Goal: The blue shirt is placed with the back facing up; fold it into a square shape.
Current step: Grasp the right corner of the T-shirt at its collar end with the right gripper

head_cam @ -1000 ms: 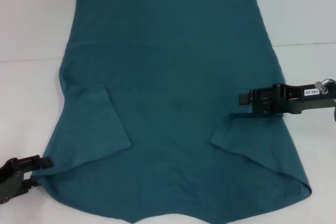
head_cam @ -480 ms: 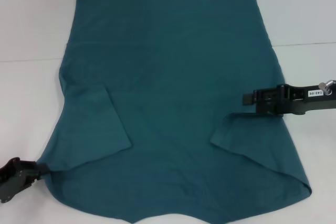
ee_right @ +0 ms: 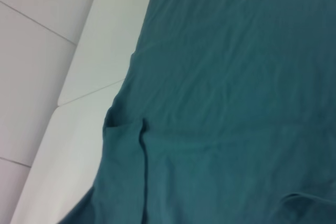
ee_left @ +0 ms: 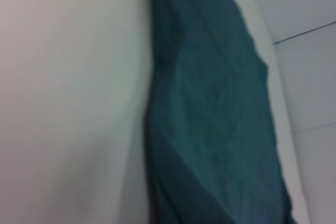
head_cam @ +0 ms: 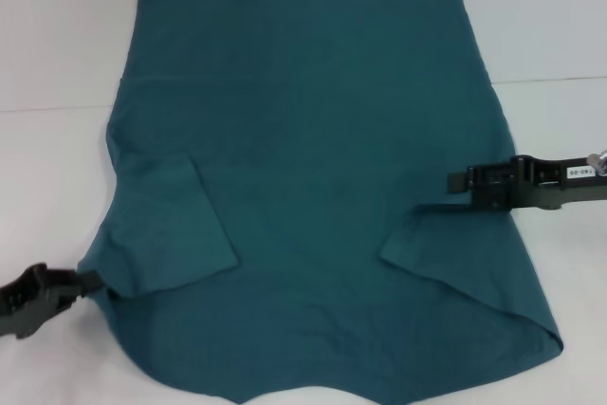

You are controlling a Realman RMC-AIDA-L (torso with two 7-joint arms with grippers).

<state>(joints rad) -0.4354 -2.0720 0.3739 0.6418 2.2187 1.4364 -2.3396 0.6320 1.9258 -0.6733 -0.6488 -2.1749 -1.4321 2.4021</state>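
The blue shirt [head_cam: 313, 139] lies flat on the white table, plain side up, with both short sleeves folded inward onto the body. It also shows in the left wrist view [ee_left: 210, 119] and the right wrist view [ee_right: 236, 87]. My left gripper [head_cam: 87, 281] is at the shirt's near left corner, low at the table, with its fingers together on the cloth edge. My right gripper [head_cam: 460, 180] hovers over the shirt's right edge, just above the folded right sleeve [head_cam: 446, 253].
The white table [head_cam: 57, 45] surrounds the shirt, with bare surface on the left and right. A thin seam line [head_cam: 550, 78] crosses the table top behind the right arm.
My right gripper has barely moved and stays over the shirt's right edge. My left gripper has turned and closed in on the near left corner, and the shirt's edge there has shifted inward.
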